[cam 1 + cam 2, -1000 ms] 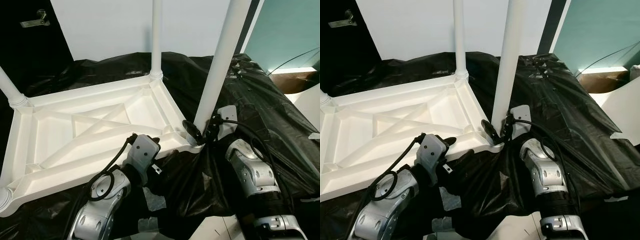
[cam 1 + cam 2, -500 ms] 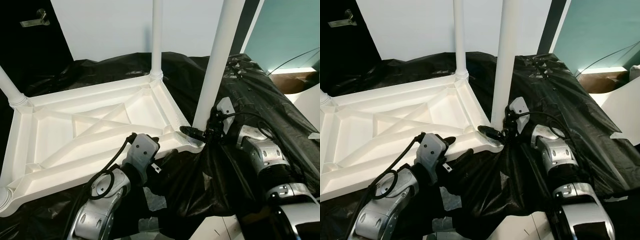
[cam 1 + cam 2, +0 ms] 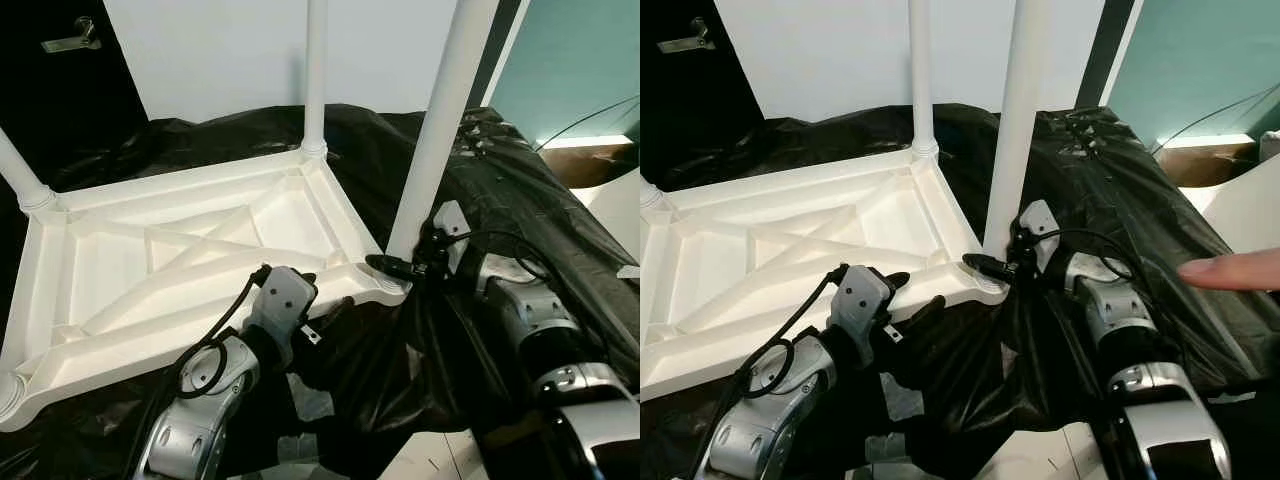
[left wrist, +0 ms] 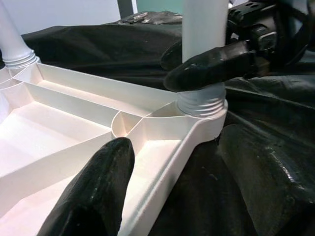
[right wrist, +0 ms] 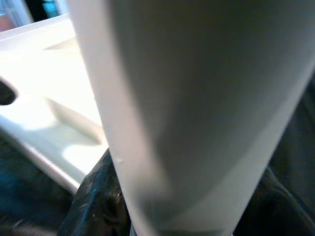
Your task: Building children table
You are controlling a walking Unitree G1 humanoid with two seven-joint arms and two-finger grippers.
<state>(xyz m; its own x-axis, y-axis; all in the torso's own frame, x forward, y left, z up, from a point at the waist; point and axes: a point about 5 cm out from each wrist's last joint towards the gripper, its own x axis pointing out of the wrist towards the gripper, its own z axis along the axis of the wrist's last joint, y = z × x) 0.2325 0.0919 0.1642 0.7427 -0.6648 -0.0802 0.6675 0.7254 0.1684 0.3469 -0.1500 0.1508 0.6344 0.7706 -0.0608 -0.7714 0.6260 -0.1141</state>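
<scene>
Upturned white tabletop (image 3: 180, 260), legs (image 3: 440, 130) upright.

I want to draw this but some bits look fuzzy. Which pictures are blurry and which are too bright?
Right wrist view: the white table leg sits so close that it is soft and out of focus, and the tabletop beside it glares white. Left wrist view: the left pincer's near finger is blurred, the leg's threaded base sharp. Eye views: crisp, with shiny glints on the black sheet.

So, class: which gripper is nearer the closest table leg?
Right. The right gripper is closed around the leg at its base by the corner socket. The left gripper rests at the tabletop's near edge, apart from the leg.
</scene>
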